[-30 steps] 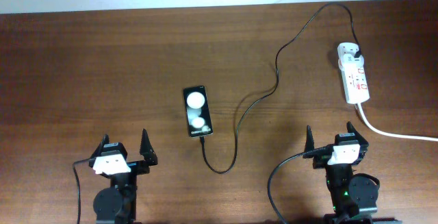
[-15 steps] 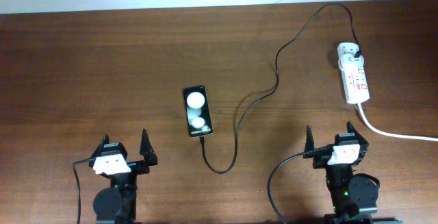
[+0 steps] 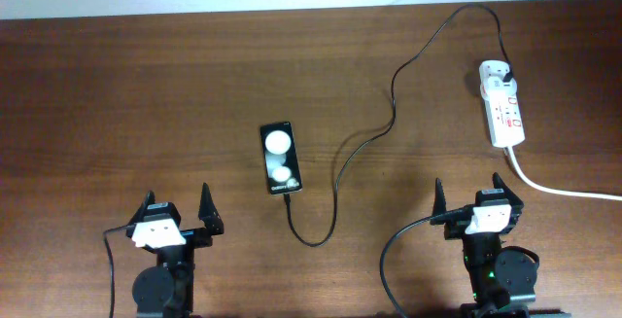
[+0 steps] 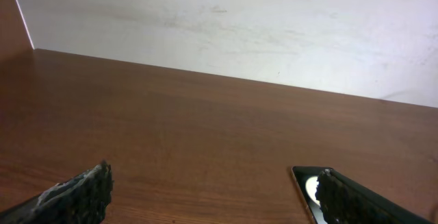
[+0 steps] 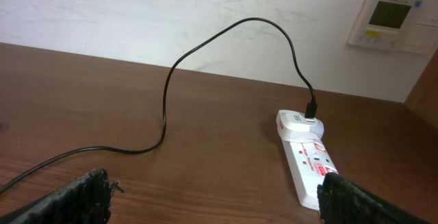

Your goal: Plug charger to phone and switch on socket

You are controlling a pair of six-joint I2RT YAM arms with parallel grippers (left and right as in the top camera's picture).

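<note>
— Overhead, along the front edge: has either arm moved in the last 1 second?

— No. My left gripper (image 3: 177, 206) and right gripper (image 3: 467, 194) sit at the front edge exactly as before, each with its 2 fingers spread wide and nothing between them. The phone (image 3: 280, 158) lies mid-bench, screen up. The charger (image 3: 392, 94) runs from the phone's front end, loops toward the back edge, then drops to the socket (image 3: 503, 109) near the back right corner.

— Is the tip seated?

— It reaches the phone's front end, but I cannot tell whether it is in.

— Left wrist?

— The left gripper (image 4: 213, 176) is wide open and empty. 1 corner of the phone (image 4: 306, 186) shows just beside a finger (image 4: 356, 200).

— Right wrist?

— The right gripper (image 5: 212, 179) is wide open and empty too. The socket (image 5: 311, 166) lies ahead toward the right edge, with the charger (image 5: 164, 94) and its plug (image 5: 311, 107) at the far end. I cannot read the switch.

— Meaning?

— Nothing has shifted, so I judge both steps are unstarted or unconfirmed. The phone end needs checking first.
</note>
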